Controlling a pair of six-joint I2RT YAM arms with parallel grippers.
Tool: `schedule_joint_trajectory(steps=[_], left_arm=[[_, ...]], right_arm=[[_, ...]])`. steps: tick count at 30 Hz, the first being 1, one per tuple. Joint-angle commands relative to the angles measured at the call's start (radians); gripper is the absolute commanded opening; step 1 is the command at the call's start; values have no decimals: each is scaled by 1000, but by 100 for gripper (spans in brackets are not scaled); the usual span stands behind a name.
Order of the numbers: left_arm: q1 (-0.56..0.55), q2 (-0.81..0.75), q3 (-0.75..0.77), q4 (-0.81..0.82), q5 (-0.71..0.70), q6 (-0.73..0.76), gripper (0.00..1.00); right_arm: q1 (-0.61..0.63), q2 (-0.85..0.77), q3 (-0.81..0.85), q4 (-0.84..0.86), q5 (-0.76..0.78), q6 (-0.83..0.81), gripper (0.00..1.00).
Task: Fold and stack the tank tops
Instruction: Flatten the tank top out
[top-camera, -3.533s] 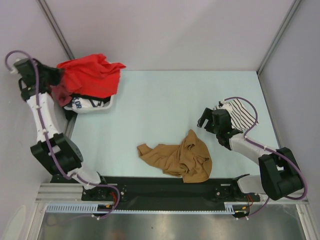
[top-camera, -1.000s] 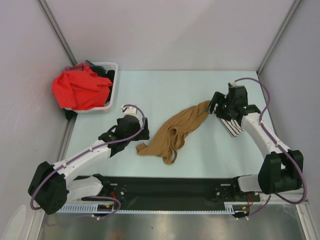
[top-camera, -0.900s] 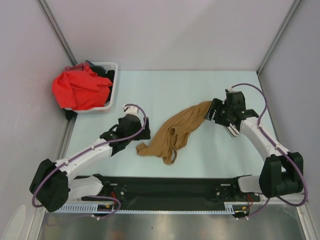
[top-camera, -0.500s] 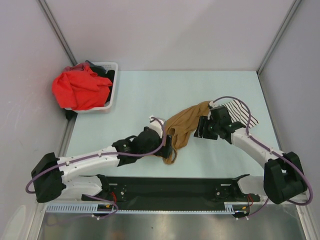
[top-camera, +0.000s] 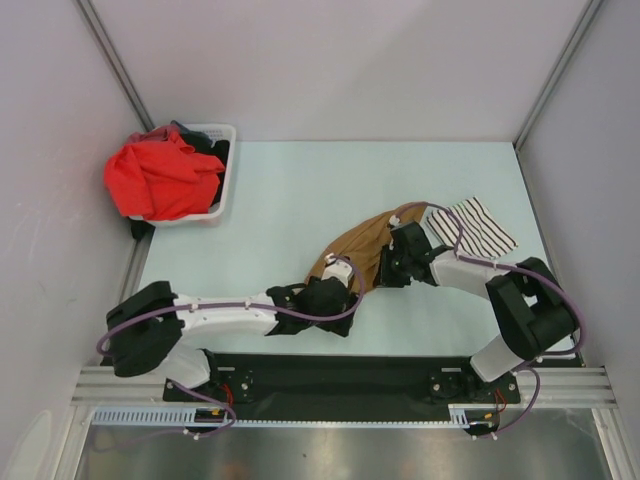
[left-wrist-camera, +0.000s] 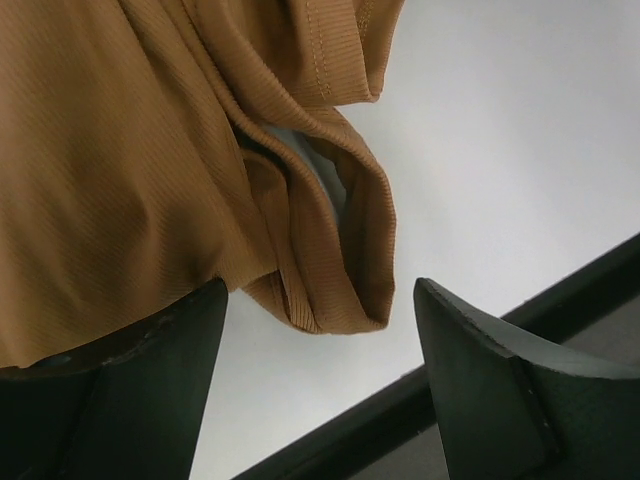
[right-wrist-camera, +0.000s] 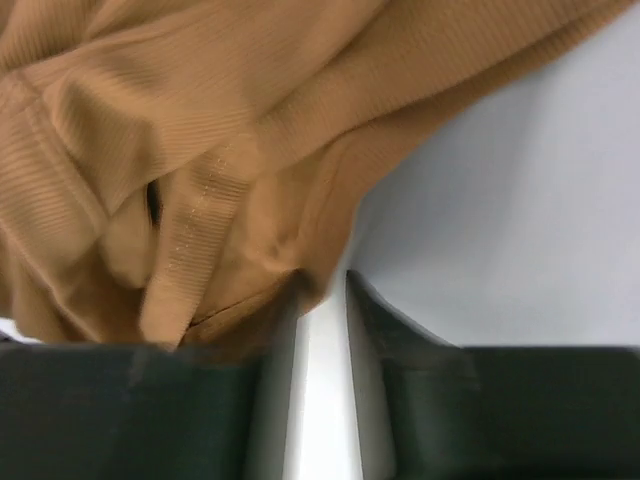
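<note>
Overhead camera looks down over the whole desk (top-camera: 300, 180); both wrist cameras sit tight on the tan tank top (top-camera: 356, 247).

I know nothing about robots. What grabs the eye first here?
A bright red garment heaped in the white laundry basket at the far left corner. Mid-table, the left end effector and right end effector both sit at a crumpled tan-brown tank top, with a flat striped tank top just to its right.
</note>
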Motion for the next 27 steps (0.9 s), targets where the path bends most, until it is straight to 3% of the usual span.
schedule_joint_trajectory(steps=[1, 3, 7, 10, 11, 14, 16, 19, 22, 23, 25, 26, 27], left_arm=[[-15, 57, 67, 2, -28, -19, 80], [-26, 102, 99, -20, -45, -9, 79], [-49, 171, 154, -75, -92, 1, 71], [-62, 219, 197, -126, -123, -10, 47], [-62, 237, 210, -149, -137, -15, 32], [-57, 227, 256, -248, -204, -31, 1], [-34, 182, 244, -262, -214, -29, 0], [105, 20, 152, -174, -79, 7, 0], [355, -189, 38, -85, 132, 10, 0], [495, -285, 17, -71, 179, 4, 0], [634, -367, -32, -33, 285, -37, 1], [755, -428, -51, -10, 306, -56, 6], [808, -447, -81, 44, 347, -96, 7]], right_arm=[[3, 28, 19, 27, 54, 25, 14], [0, -1, 15, -10, 100, 25, 1], [-40, -73, -28, -34, 131, 23, 0], [-74, -126, -46, -56, 137, 17, 0], [-83, -136, -53, -67, 143, 14, 0], [-118, -180, -66, -113, 179, 8, 0], [-158, -205, -77, -151, 224, 12, 0], [-218, -263, -109, -179, 240, 23, 0], [-258, -329, -148, -186, 229, 26, 0], [-261, -343, -152, -189, 231, 26, 0], [-267, -366, -163, -199, 238, 26, 0], [-270, -369, -163, -196, 237, 25, 0], [-270, -364, -162, -200, 234, 25, 0]])
